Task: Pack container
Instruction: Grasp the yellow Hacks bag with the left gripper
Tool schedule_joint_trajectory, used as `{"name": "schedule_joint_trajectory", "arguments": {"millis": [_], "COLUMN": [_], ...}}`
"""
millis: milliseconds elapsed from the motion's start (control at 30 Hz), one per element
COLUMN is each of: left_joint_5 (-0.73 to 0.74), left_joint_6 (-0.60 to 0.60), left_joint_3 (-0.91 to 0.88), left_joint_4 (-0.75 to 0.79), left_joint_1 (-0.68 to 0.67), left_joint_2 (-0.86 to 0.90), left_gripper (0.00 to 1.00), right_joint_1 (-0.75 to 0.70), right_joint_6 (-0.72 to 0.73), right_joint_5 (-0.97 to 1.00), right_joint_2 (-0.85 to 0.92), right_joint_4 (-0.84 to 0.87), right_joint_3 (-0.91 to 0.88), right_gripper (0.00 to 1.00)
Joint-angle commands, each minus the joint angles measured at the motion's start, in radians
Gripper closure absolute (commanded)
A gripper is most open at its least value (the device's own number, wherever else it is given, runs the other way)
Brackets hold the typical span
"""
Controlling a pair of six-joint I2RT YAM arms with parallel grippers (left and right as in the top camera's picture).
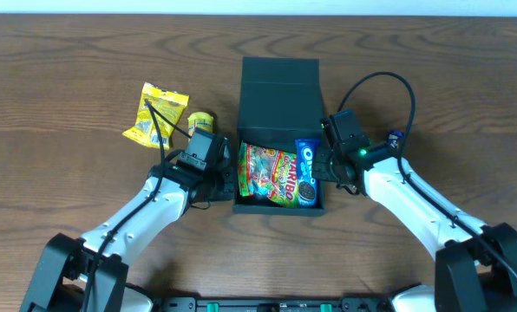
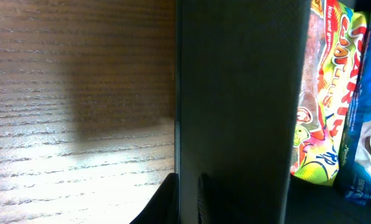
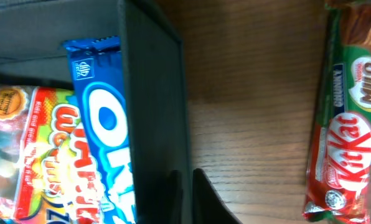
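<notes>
- Container [image 1: 278, 208] – the dark teal square box sits at mid-table [image 1: 68, 69] between the two arms. Its hinged lid [image 1: 278, 82] is thrown open towards the far side.
- Contents: a bright Haribo packet [image 1: 270, 173] lies flat in the left and middle of the box. A blue Oreo packet [image 1: 306, 172] lies just beside it, along the right wall.
- Left gripper [image 1: 226, 171] is at the container's left wall. In the left wrist view, the dark fingers [image 2: 167, 202] stand close together outside the wall. Only their tips show.
- Right gripper [image 1: 326, 162] is at the container's right wall. In the right wrist view, both fingers are on the table side, close together beside the wall.
- A KitKat bar [image 3: 344, 130] in a red and green wrapper lies on the wood to the right of the box – apart from the wall and roughly parallel to it.
- A yellow packet [image 1: 157, 114] lies on the table left of the lid, with a smaller yellow item [image 1: 202, 119] between it and the box. What the smaller item is cannot be made out.
</notes>
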Motion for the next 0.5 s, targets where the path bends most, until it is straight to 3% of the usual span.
{"name": "schedule_joint_trajectory", "arguments": {"millis": [0,133,233,300,367,400,467], "left_joint_5": [-0.019,-0.218,-0.347,-0.346,-0.344,-0.344,-0.344], "left_joint_6": [-0.025,0.029,0.176,0.272,0.381,0.438,0.517], "left_joint_3": [0.003,0.082,0.154,0.174,0.179,0.179,0.179], "left_joint_4": [-0.011,-0.121,-0.163,-0.147,-0.122,-0.108,-0.075], "left_joint_1": [-0.011,0.005,0.051,0.09,0.151,0.19,0.277], "left_joint_2": [-0.002,-0.064,-0.133,-0.158,-0.177,-0.177,-0.161], "left_gripper": [0.91,0.91,0.9,0.85,0.71,0.58,0.02], "right_joint_1": [-0.013,-0.06,-0.098,-0.11,-0.117,-0.117,-0.116], "right_joint_6": [-0.018,-0.048,-0.063,-0.063,-0.067,-0.081,-0.096], "right_joint_5": [0.019,0.092,0.097,0.096,0.094,0.084,0.061], "right_joint_2": [0.012,-0.021,-0.058,-0.078,-0.089,-0.09,-0.09], "right_joint_4": [0.0,-0.092,-0.132,-0.132,-0.133,-0.133,-0.134], "right_joint_3": [-0.001,0.058,0.104,0.107,0.107,0.107,0.106], "right_gripper": [0.89,0.82,0.69,0.63,0.59,0.57,0.52]}}
